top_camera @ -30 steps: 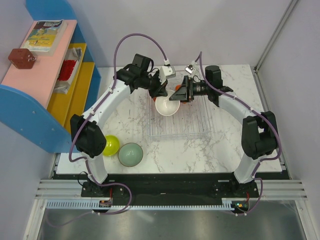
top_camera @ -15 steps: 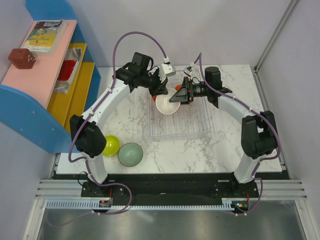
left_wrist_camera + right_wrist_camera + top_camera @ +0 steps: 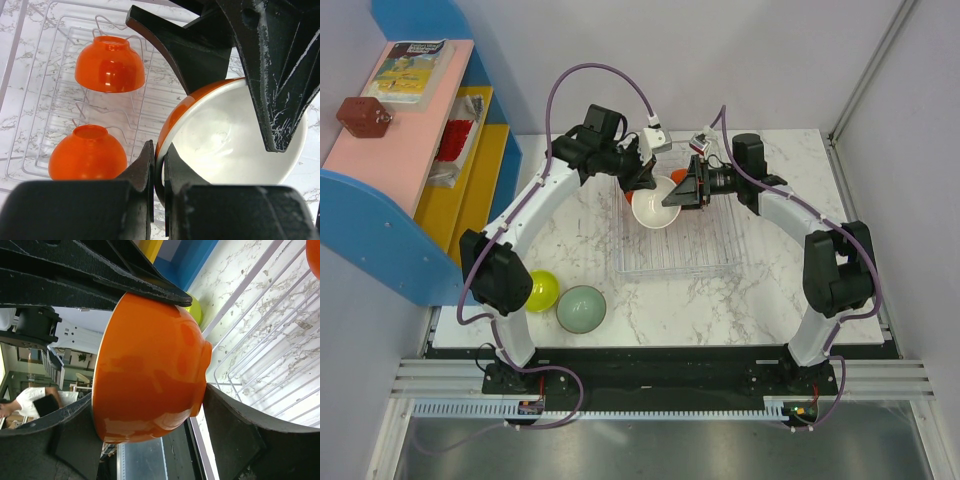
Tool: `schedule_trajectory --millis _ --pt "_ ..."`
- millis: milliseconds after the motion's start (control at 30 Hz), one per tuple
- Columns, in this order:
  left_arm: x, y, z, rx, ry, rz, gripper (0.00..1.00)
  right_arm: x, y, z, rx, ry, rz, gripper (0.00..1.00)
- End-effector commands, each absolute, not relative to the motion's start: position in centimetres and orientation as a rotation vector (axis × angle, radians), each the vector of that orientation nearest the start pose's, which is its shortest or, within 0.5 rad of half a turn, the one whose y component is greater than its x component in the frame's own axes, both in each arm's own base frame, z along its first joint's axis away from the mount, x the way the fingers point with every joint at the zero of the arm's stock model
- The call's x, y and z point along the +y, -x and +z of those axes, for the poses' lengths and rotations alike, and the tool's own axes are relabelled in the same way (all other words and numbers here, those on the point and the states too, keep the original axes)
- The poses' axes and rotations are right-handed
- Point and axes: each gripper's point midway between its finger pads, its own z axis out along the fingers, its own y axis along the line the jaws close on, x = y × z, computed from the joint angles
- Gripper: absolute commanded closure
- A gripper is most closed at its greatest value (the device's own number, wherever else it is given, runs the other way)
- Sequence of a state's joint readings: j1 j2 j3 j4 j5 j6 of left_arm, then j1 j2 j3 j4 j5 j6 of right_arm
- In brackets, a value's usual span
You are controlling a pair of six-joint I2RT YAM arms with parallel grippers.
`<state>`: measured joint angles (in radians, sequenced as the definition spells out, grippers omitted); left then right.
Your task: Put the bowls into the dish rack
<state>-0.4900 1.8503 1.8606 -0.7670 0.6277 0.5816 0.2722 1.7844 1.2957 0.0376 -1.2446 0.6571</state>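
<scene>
Both arms arch inward from their bases and meet over the far left part of the dish rack (image 3: 710, 255), wrists pointing toward each other. The left hand (image 3: 642, 188) reaches in from the left with its wrist turned down. Its fingers (image 3: 145, 165) are clenched on the near rim of the white-inside bowl (image 3: 655, 208), one finger inside the wall and one outside. The bowl hangs tilted over the rack's ribs, its orange outside toward the rack's back wall.

The right hand (image 3: 678, 190) comes in from the right and straddles the same bowl. In the left wrist view one black finger lies across the white inside and the other passes outside the far wall. In the right wrist view the bowl's orange side and foot sit between the fingers (image 3: 240, 430). The upper finger lies along the bowl's wall, but I cannot tell whether this hand is pressing or loose.

Two orange bowls (image 3: 110, 65) (image 3: 87, 155) stand upside down in the rack, apart from each other. On the marble surface (image 3: 770, 300) near the left arm's base, the lime-yellow bowl (image 3: 542, 290) and the grey-green bowl (image 3: 581, 309) sit just beside each other, outside the rack.
</scene>
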Motion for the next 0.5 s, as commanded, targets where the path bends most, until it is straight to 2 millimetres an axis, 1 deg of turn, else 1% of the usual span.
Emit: schedule_trajectory --millis 0,200,233,333,467 --pt "-30.68 -38.20 28.10 1.645 -1.384 -0.678 0.98 27.38 -34.12 24.18 2.026 0.576 1.812 0.21" --pt "-30.76 -38.18 27.76 1.653 -1.385 -0.688 0.98 27.22 -33.78 24.57 2.010 0.597 1.829 0.19" --pt "-30.75 -38.17 27.79 1.653 -1.385 -0.688 0.98 27.09 -33.71 24.72 2.003 0.605 1.832 0.18" --pt "-30.76 -38.19 27.81 1.650 -1.384 -0.687 0.98 26.82 -33.81 24.75 1.998 0.602 1.830 0.16" --pt "-30.79 -38.14 27.87 1.647 -1.385 -0.689 0.98 26.46 -34.11 24.83 1.993 0.591 1.824 0.16"
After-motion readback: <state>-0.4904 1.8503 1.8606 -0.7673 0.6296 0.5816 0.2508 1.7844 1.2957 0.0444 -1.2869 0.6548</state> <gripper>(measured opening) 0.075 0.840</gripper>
